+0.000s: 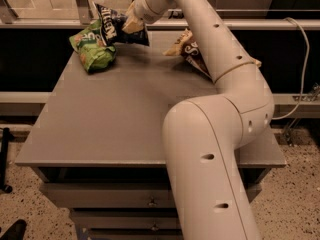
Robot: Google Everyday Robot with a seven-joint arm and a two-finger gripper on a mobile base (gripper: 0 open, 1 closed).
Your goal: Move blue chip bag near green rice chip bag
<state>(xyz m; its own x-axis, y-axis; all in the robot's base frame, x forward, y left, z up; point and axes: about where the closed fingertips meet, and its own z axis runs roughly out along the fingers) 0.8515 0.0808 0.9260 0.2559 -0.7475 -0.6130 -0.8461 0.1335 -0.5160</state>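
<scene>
Filling the right half of the view, the robot's arm (215, 149) is the biggest thing here: smooth, rounded white segments with small dark holes. It rises from the near right, bends over the right edge of the bench (100, 119) and reaches back to the far edge. The bench is a flat, matte grey slab with square corners, and grey drawers (110, 201) sit below its near edge. A pale rail (45, 25) runs behind the far edge, and a thin light cable (303, 59) hangs at the far right.

A brown and yellow bag (192, 54), the largest of the three, lies toward the far right of the bench, partly hidden behind the arm. The arm's forearm arcs above it in this view, toward the other two bags.

The green rice chip bag (92, 51) lies crumpled at the far left corner, bright and wrinkled, with white lettering.

The blue chip bag (109, 26) is at the far edge, just right of the green one and overlapping its upper right part in this view. I cannot tell whether the two touch. It is dark, shiny foil with white letters, tilted up on end rather than lying flat.

The gripper (131, 24) is at the far edge, directly on the blue bag's right side. Its tan fingers are opening at the bag's wrinkled foil.
</scene>
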